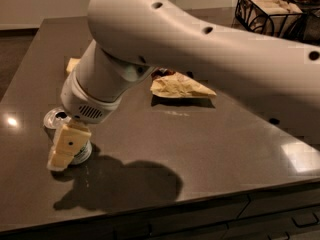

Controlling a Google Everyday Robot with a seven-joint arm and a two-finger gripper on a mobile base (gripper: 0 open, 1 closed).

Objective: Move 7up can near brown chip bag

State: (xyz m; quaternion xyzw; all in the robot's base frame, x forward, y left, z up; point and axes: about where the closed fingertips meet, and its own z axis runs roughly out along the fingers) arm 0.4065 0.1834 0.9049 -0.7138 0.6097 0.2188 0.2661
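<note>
Likely a kitchen or office pantry: a dark polished stone counter over grey drawer fronts, with a black wire basket of snacks at the back. The cream gripper sits low at the counter's front-left.

Gripper at can, sponge and chip bag beyond
</note>
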